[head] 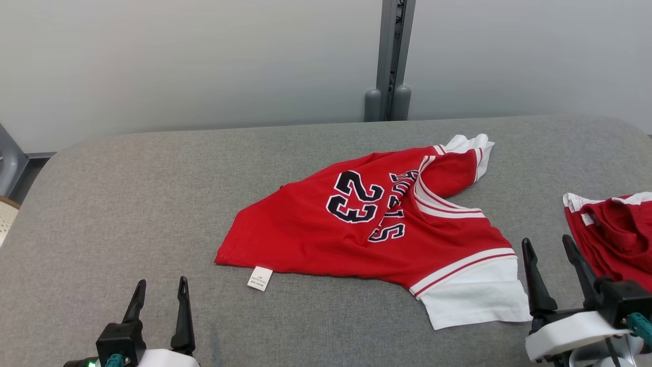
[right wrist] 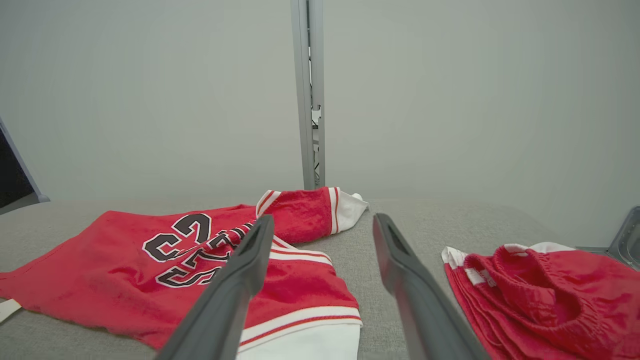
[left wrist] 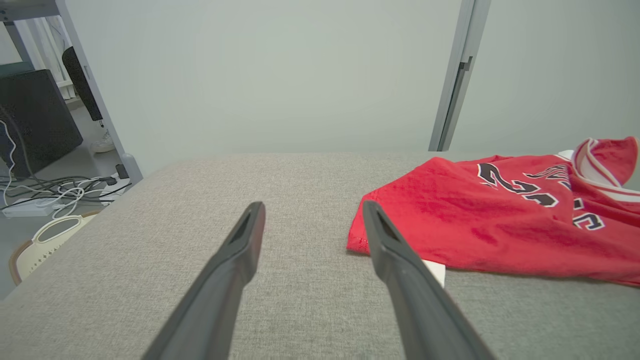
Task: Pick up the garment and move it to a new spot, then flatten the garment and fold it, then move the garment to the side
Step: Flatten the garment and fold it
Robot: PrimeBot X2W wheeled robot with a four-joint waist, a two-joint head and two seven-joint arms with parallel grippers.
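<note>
Got left pincer (head: 161, 282) nearest, lower left of head view, fingers spread wide, gripping nothing, parked over bare grey desk (head: 127, 204). Same story lower right: right pincer (head: 546, 240) with fingers apart, empty, sitting between two red items and gripping neither. Just beyond and between the two pincers, seeing the red jersey (head: 316, 229) lying mid-desk, mostly spread but not flat. Noting a white care label (head: 260, 278) poking out from the near hem onto the desk, close to the left pincer's inner finger in the left wrist view. Noting also the near white sleeve (head: 473, 300) laid out flat toward the right pincer, with red-and-white striped trim. Further in, reading "23" plus dark white-outlined lettering on the chest, partly buckled by a fold. Far sleeve (head: 458, 163) bunched and sticking out past the collar, white cuff pointing at the far edge. Off to the right edge of the desk, well clear of the jersey, spotting a second red garment (head: 616, 234) with white trim, bunched, elastic band showing in the right wrist view. Beyond the desk, seeing a grey upright post (head: 389, 61) against a pale wall (head: 204, 61).
</note>
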